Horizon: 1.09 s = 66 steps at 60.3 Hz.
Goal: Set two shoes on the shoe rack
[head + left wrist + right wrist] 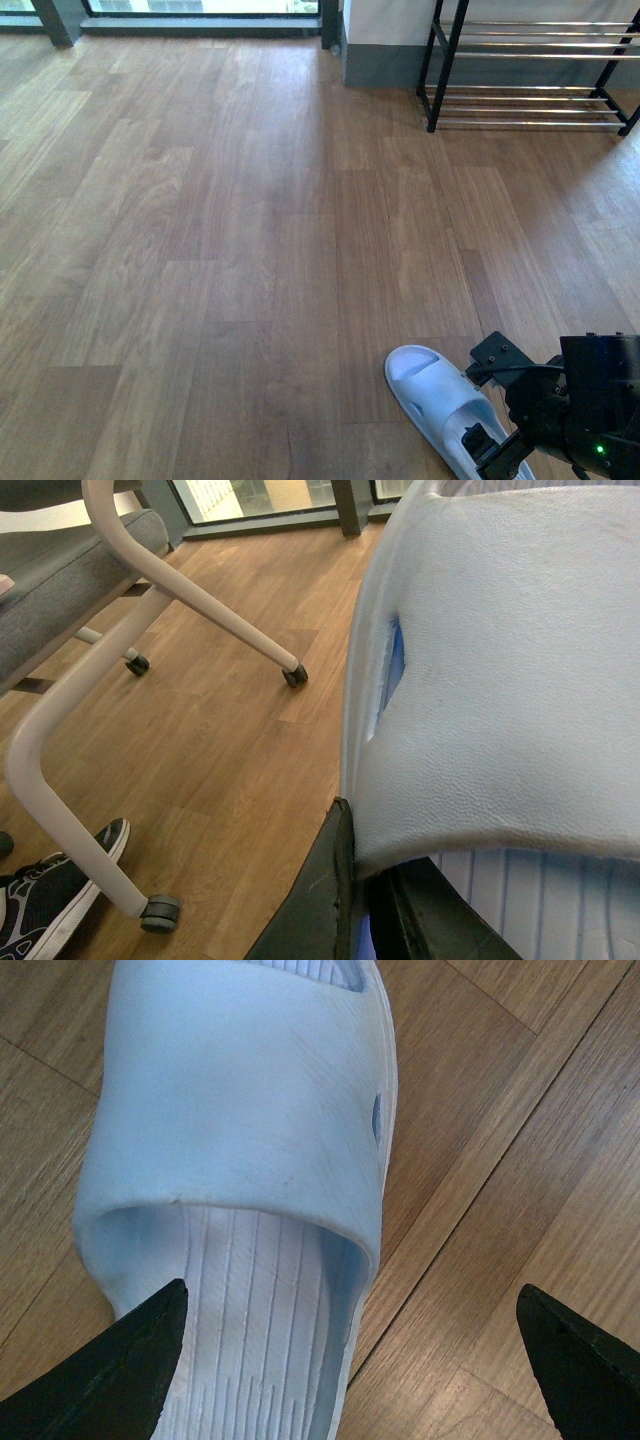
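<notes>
A pale blue slide sandal (430, 388) lies on the wooden floor at the near right, toe pointing away. My right gripper (488, 448) hovers over its middle. In the right wrist view this sandal (240, 1110) fills the left half of the frame, and my right gripper (352, 1290) is open, one finger (130, 1370) over the footbed, the other over bare floor. A second pale blue slide sandal (500, 680) hangs in my left gripper (365, 865), which is shut on the strap's edge. The shoe rack (530, 45) stands at the far right against the wall. My left arm is out of the front view.
In the left wrist view a chair with a white tubular frame (180, 580), a grey seat (60, 590) and castors (293, 675) stands close by. A dark patterned sneaker (50, 900) rests beside one castor. A grey wall base (380, 65) sits left of the rack.
</notes>
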{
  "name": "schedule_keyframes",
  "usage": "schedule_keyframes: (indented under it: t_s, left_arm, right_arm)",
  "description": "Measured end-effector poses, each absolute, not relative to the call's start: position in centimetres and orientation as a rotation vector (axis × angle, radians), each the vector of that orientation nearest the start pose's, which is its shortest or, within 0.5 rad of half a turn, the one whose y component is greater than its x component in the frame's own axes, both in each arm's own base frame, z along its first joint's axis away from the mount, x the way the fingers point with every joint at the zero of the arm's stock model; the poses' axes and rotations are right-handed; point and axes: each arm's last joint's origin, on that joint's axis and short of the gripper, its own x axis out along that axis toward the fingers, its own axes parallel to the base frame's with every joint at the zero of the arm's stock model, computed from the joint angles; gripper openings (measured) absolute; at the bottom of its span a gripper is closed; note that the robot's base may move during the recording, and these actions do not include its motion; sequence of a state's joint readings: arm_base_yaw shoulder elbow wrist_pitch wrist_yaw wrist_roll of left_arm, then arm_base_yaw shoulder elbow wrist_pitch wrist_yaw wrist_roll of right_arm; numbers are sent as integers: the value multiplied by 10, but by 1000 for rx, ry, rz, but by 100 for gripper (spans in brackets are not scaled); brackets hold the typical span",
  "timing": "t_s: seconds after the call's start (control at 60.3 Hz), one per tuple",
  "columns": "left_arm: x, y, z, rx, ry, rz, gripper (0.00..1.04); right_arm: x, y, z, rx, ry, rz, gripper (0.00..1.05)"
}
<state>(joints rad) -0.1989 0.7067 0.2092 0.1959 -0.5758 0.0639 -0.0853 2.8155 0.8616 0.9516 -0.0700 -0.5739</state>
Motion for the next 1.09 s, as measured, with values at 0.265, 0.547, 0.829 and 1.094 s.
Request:
schedule_keyframes:
  t_s: [0.265,0.547,0.829,1.094]
  left_arm:
    - [151,-14,183,177,293,365,2]
    - [151,-14,183,177,293,365,2]
    - [151,-14,183,177,293,365,2]
    - [151,-14,183,177,293,365,2]
  right_arm:
    - [295,-24,-157,-466,954,269,95]
    - [308,-25,-168,-460,931,251,95]
    - [320,-25,-177,-426,899,223,95]
    - [319,-26,-187,-397,900,199,67]
